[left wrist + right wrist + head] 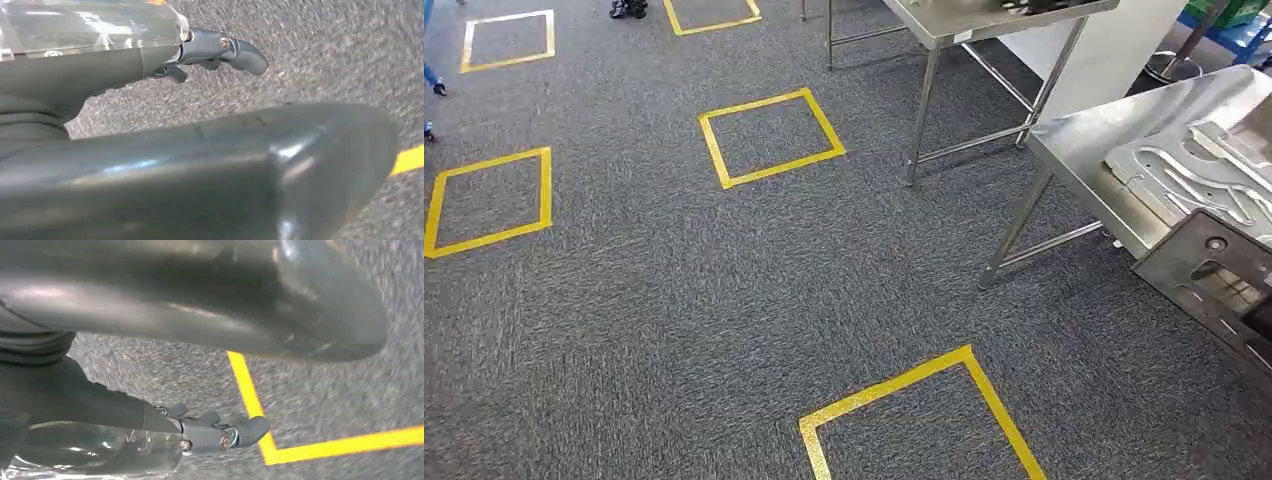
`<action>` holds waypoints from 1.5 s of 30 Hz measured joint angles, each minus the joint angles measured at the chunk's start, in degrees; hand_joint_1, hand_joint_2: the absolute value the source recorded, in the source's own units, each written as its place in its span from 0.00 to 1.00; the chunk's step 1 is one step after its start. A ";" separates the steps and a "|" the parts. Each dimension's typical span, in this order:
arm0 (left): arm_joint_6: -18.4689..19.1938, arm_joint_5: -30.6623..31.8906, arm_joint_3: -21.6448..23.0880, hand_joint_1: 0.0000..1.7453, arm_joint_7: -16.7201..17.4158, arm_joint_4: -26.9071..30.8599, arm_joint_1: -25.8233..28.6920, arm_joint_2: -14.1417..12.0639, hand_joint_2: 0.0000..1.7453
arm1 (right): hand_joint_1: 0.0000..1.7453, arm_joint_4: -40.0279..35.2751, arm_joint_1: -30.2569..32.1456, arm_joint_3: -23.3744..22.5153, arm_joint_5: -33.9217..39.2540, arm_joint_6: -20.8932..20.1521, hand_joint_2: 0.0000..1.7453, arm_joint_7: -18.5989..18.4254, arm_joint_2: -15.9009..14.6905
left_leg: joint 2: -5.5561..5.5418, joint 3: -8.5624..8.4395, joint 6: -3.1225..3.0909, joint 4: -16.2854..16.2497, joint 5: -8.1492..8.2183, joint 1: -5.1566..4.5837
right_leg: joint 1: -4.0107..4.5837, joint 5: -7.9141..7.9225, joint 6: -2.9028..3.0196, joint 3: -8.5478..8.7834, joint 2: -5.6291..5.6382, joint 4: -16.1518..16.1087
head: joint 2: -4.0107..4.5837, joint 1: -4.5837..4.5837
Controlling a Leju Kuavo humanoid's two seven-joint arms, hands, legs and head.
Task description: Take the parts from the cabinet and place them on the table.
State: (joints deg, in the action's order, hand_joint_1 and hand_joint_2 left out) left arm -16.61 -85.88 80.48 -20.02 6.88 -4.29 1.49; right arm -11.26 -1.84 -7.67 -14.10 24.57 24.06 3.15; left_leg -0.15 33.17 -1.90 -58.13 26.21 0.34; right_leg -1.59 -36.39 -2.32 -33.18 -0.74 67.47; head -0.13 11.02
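A silver stamped metal part [1194,175] lies flat on the steel table [1084,140] at the right. A dark grey plate part [1214,275] lies at that table's near edge, partly over it. In the left wrist view my left hand [210,165] hangs over the grey carpet, its fingers [235,52] stretched out with nothing in them. My right hand [200,295] hangs the same way in the right wrist view, fingers [235,432] extended and holding nothing, above a corner of yellow tape [250,390].
Yellow taped squares mark the carpet: one near my feet [924,420], one in the middle [769,135], others at the left [489,200]. A second steel table [964,25] stands at the back. Someone's shoes [627,9] are at the far edge.
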 joint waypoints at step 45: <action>-0.92 -0.02 -4.26 0.00 0.76 0.00 0.21 0.04 0.00 | 0.00 0.02 -0.83 0.46 -3.04 -0.85 0.00 -2.60 -0.59 | -6.02 -0.72 1.79 0.33 0.52 -0.16 | 0.68 7.47 1.97 1.52 4.06 -8.72 | 0.00 -0.04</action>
State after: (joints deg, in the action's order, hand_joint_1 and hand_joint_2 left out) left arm -17.53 -85.90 76.22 -19.26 6.89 -4.09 1.53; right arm -11.23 -2.67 -7.21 -17.14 23.72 21.46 2.56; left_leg -6.17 32.45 -0.11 -57.81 26.73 0.18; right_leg -0.91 -28.91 -0.35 -31.65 3.32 58.75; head -0.13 10.97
